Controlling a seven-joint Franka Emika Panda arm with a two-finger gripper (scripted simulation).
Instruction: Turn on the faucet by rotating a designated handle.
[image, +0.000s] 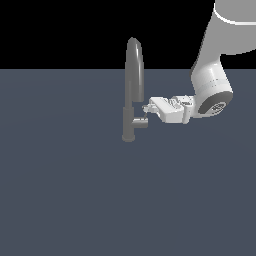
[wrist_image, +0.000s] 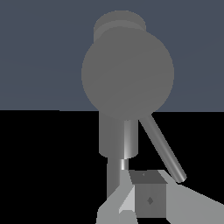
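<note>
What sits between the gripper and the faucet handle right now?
Nothing: in the exterior view the gripper is right at the handle, just above it, no other object between.

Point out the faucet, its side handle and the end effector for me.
faucet (image: 134, 75): exterior view, on the tall arched spout.
handle (image: 140, 122): exterior view, on the short stub jutting from the base column.
end effector (image: 147, 108): exterior view, at the fingertips just above the handle.

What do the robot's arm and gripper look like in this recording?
The white, smooth, rounded arm has a dark grey circular joint cap. The white blocky gripper ends in short angular fingers, grey in the wrist view. No cables are discernible.
</note>
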